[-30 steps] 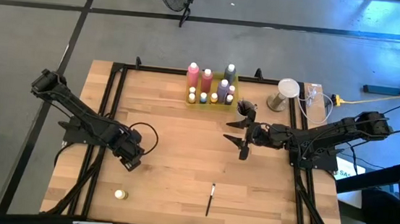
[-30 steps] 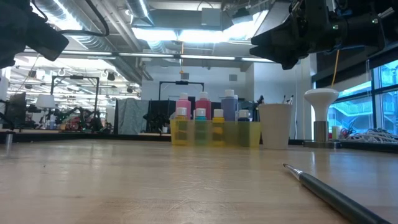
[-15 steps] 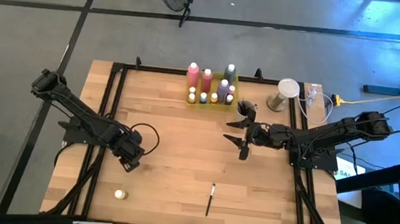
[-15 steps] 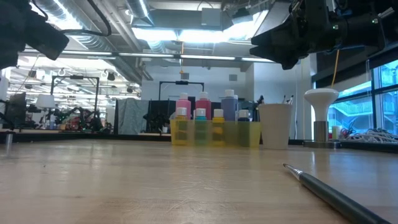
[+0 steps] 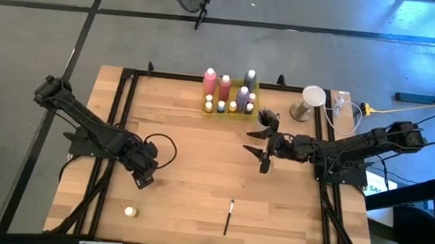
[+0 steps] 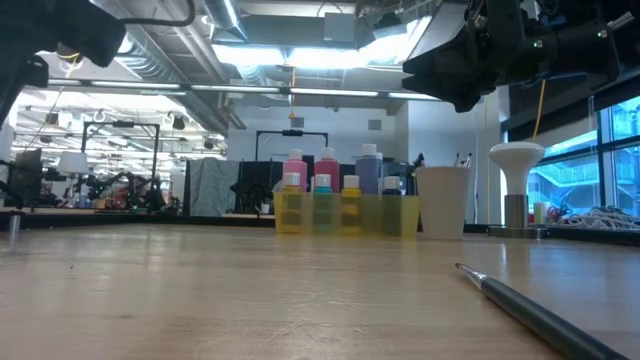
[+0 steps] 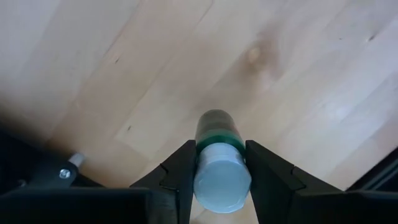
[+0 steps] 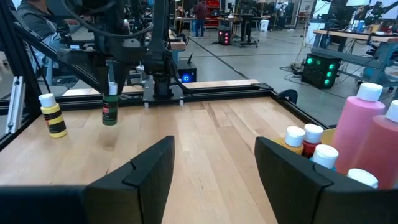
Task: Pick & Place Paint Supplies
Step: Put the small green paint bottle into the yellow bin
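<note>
The left claw (image 7: 217, 180) grips a green-banded paint bottle (image 7: 219, 155) above the tabletop (image 7: 298, 68). The right claw (image 8: 211, 168) hangs open beside the yellow tray (image 5: 230, 110).

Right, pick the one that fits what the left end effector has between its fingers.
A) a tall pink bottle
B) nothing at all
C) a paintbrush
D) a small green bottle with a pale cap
D: the left wrist view shows the left end effector closed on a small green bottle with a pale cap, and the right wrist view shows that bottle hanging clear of the table.
</note>
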{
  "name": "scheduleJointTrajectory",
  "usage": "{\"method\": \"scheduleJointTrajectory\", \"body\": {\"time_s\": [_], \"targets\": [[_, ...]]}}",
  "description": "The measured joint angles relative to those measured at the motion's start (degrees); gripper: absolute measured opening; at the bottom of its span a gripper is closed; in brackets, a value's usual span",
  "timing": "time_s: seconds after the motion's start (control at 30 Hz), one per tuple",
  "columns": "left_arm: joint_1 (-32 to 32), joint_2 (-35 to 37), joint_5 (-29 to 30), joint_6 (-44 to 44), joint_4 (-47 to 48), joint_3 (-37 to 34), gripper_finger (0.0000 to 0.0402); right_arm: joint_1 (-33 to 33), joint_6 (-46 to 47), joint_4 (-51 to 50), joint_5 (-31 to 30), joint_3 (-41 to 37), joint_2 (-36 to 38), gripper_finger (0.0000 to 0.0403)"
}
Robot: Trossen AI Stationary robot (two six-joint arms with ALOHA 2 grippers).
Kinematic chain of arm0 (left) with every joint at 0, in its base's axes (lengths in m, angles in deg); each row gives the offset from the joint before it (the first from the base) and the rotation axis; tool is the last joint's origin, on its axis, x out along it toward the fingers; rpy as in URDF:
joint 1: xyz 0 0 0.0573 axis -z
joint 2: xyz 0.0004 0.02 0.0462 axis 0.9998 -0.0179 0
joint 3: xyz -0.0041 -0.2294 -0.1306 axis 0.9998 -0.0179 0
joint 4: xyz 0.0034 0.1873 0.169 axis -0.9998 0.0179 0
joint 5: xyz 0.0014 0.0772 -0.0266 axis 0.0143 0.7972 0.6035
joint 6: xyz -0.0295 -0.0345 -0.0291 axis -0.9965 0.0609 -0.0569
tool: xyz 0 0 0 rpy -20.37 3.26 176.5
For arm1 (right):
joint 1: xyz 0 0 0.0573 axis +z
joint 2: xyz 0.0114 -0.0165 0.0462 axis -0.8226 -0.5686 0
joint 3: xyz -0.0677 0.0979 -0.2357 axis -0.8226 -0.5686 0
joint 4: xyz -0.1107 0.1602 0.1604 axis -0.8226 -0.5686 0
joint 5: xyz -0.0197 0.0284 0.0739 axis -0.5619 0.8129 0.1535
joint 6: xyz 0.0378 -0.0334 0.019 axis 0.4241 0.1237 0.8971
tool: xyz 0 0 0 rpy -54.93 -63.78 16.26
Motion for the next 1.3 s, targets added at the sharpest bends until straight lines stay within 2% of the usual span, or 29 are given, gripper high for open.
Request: {"method": "scheduleJointTrajectory", "body": {"time_s": [0.67, 0.77, 0.93, 1.0, 1.07, 1.23, 1.3], "targets": [[0.00, -5.44, -0.20, 4.60, 0.52, 0.00, 0.0115, 0.02, 0.00, -0.09, 0.06, 0.00, 0.02, 0.0227], [-0.15, -5.45, -0.49, 5.74, 0.54, 0.00, 0.0115, 0.00, 0.02, -0.09, 1.94, 0.00, 0.02, 0.0227], [-1.20, -5.44, -0.20, 6.67, 0.58, 0.00, 0.0115, 0.02, 1.57, -0.30, 10.09, 0.00, 0.00, 0.0227], [-1.73, -5.44, -0.17, 7.65, 0.61, 0.00, 0.0115, 0.02, 1.66, -0.30, 11.08, 0.00, -0.18, 0.0227], [-2.33, -5.44, -0.17, 8.34, 0.88, 0.11, 0.0115, -0.02, 2.13, -0.58, 10.33, 0.00, -0.35, 0.0227], [-2.84, -5.46, 2.32, 10.01, 2.61, 3.25, 0.0115, -0.08, 3.45, -0.47, -0.25, 0.00, -0.33, 0.0227], [-2.84, -5.47, 3.55, 10.67, 4.07, 5.01, 0.0115, -0.07, 3.45, -0.65, -0.90, 0.00, -0.38, 0.0227]]}}
